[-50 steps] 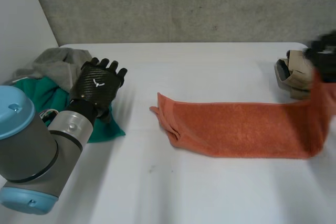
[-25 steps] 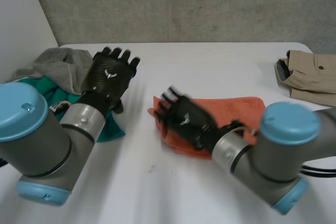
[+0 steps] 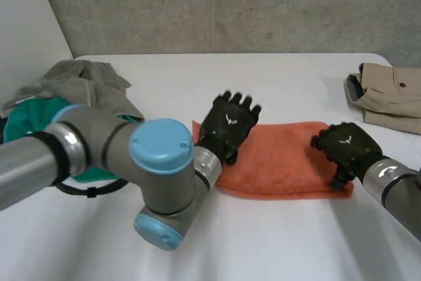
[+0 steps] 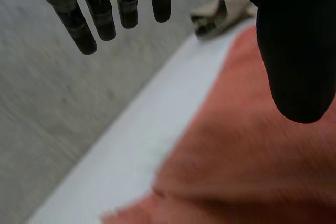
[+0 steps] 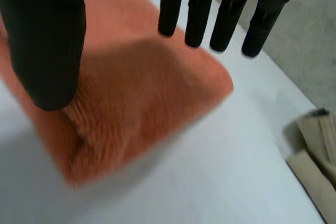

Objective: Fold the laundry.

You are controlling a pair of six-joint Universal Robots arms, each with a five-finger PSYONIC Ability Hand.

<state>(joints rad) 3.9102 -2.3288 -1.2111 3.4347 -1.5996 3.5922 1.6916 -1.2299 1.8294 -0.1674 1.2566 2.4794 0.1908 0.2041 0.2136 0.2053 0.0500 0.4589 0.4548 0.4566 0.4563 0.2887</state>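
Lying flat across the middle of the white table (image 3: pixel 263 248), the orange towel (image 3: pixel 283 162) is folded into a long band running 9 to 3 o'clock.

Left hand (image 3: pixel 229 125) is over the towel's 9 o'clock end, back of hand up, fingers pointing toward 12. In the left wrist view its fingers (image 4: pixel 100 14) are straight and spread, with the thumb held apart from them. The hand is relaxed and open above the cloth. It does not touch the towel.

Right hand (image 3: pixel 343 146) is at the towel's 3 o'clock end, over the near corner. In the right wrist view its fingers (image 5: pixel 226 19) are straight and the thumb is held away, with the towel under the palm. This hand is also open and holds nothing.

Beige garment (image 3: pixel 388 93), folded, lies at about 2 o'clock from the towel, near the table edge and well apart from it. Grey garment (image 3: pixel 82 80) and green garment (image 3: pixel 29 116) are heaped together at 9 to 10 o'clock, partly behind the left arm (image 3: pixel 118 156).
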